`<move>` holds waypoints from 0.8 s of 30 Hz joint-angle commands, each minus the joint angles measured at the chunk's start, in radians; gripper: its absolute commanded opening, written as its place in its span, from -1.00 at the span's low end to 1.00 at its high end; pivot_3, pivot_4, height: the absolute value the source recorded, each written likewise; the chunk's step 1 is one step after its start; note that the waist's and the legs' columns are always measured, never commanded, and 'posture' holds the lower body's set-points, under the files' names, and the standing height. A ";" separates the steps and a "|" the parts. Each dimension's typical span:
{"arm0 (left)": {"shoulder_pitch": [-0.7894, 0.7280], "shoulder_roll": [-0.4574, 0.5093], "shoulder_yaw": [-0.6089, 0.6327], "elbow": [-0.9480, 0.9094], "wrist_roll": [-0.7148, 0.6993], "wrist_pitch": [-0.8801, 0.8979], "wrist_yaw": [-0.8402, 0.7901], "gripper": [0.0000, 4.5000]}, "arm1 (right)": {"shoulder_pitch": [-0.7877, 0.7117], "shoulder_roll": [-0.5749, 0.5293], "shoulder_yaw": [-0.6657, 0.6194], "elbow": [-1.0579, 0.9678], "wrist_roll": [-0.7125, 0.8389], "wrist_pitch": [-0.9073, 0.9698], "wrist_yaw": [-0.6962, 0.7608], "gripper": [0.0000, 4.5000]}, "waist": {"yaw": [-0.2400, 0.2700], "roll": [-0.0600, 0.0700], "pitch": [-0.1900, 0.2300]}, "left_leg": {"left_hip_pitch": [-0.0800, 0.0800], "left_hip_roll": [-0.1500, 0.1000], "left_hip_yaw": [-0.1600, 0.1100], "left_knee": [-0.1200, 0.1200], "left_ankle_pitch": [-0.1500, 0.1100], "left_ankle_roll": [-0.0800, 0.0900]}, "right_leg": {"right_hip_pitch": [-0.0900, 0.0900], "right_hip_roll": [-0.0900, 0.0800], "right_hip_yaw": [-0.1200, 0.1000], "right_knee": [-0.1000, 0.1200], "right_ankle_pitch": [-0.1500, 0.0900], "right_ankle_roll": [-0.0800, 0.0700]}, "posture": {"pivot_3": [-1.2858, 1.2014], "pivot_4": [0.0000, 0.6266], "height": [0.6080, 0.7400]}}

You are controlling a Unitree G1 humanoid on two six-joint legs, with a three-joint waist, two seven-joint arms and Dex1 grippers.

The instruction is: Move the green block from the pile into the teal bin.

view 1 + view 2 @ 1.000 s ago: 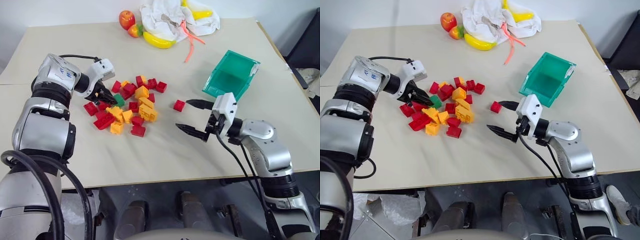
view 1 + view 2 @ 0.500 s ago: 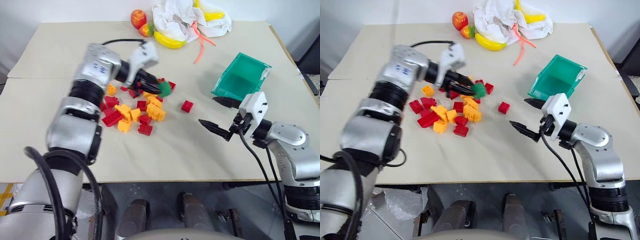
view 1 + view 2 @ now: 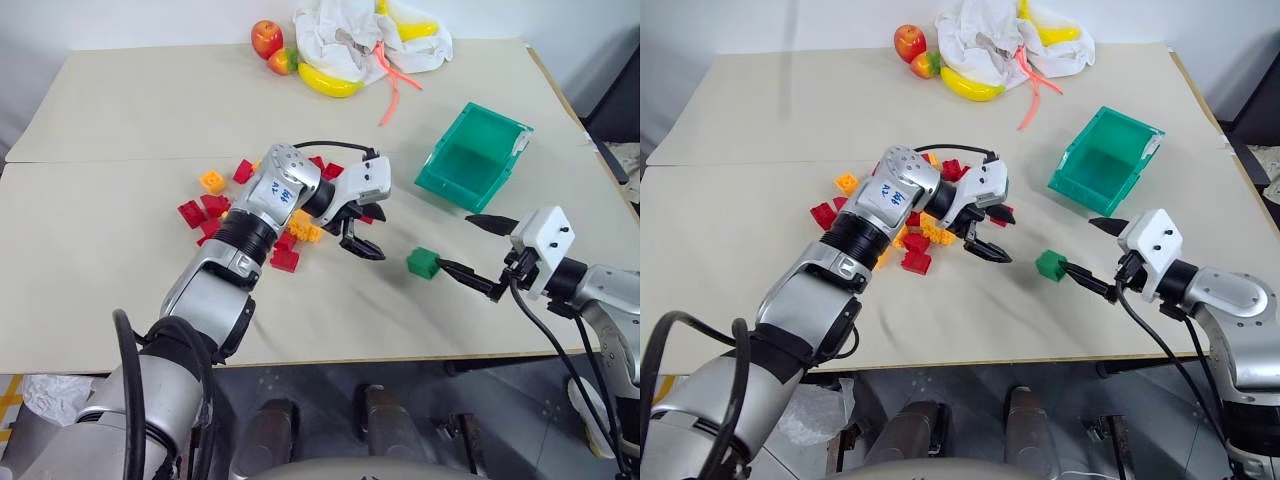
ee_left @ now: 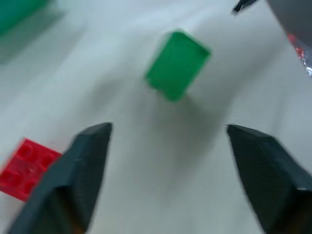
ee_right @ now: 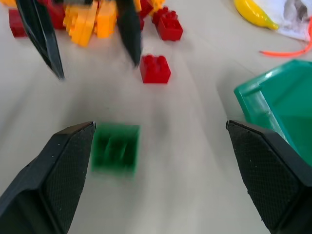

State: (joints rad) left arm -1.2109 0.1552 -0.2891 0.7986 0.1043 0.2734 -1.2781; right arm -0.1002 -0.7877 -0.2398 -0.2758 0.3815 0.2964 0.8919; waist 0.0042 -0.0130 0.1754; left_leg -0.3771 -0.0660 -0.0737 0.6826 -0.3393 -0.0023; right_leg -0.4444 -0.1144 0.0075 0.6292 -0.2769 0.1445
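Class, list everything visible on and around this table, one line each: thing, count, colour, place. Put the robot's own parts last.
green block: one, green, lying apart from the pile, on the table between the two grippers.
pile: many bricks, red and yellow-orange, mid-table, partly behind the left arm.
teal bin: one, translucent teal, on the table's right side beyond the right gripper.
fruit: an apple, a small red-and-green piece and bananas; red, yellow; far edge.
cloth: one, white, bunched at the far edge, over part of the fruit.
table: one, beige.
left gripper: one, black fingers, open, beside the green block.
right gripper: one, black fingers, open, next to the green block.
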 commanded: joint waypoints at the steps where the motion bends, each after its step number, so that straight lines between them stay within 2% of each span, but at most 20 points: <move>1: 0.039 0.083 0.067 -0.110 -0.059 0.066 0.002 0.99 | 0.028 -0.061 -0.067 -0.081 0.023 0.051 0.004 1.00 | -0.004 0.000 0.000 | 0.000 0.000 -0.001 0.000 0.000 0.000 | 0.000 0.000 0.000 0.000 0.000 0.000 | 0.03 -0.52 1.00; 5: 0.193 0.194 0.208 -0.287 -0.168 0.117 0.047 0.99 | 0.117 -0.166 -0.194 -0.132 0.053 0.191 0.032 1.00 | -0.004 0.002 0.000 | 0.002 0.005 -0.002 -0.001 0.000 0.000 | 0.000 0.000 0.002 0.001 0.000 0.000 | 0.03 -0.52 1.00; 9: 0.356 0.255 0.323 -0.478 -0.307 0.175 0.044 0.99 | 0.192 -0.234 -0.288 -0.187 0.083 0.303 0.055 1.00 | 0.003 0.001 0.000 | 0.002 0.006 -0.002 0.000 0.000 0.001 | 0.000 0.000 0.002 0.000 0.000 0.000 | 0.03 -0.52 1.00; 14: 0.509 0.312 0.421 -0.620 -0.417 0.161 0.075 0.99 | 0.178 -0.251 -0.252 -0.290 0.138 0.492 -0.010 1.00 | 0.018 0.001 0.000 | 0.002 0.007 -0.002 0.001 -0.001 0.001 | 0.001 0.000 0.002 -0.001 0.001 0.000 | 0.03 -0.52 1.00; 20: 0.614 0.372 0.445 -0.718 -0.499 0.131 0.042 0.99 | 0.088 -0.114 -0.132 -0.399 0.174 0.693 -0.239 1.00 | 0.021 0.001 0.000 | 0.002 0.007 -0.002 0.002 -0.001 0.000 | 0.001 0.000 0.003 -0.003 0.001 0.000 | 0.03 -0.52 1.00; 24: 0.695 0.400 0.461 -0.777 -0.583 0.108 -0.025 0.99 | 0.051 0.066 -0.039 -0.452 0.126 0.791 -0.460 1.00 | 0.020 0.001 -0.001 | 0.002 0.007 -0.001 0.002 -0.001 0.000 | 0.001 0.000 0.003 -0.002 0.001 0.000 | 0.03 -0.52 1.00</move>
State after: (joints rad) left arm -0.5319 0.5280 0.1572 0.0736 -0.4380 0.4037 -1.2726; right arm -0.0380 -0.7465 -0.2909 -0.6845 0.5331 1.0593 0.5154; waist 0.0245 -0.0120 0.1747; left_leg -0.3747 -0.0592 -0.0752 0.6842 -0.3402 -0.0022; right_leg -0.4435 -0.1147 0.0104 0.6267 -0.2760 0.1441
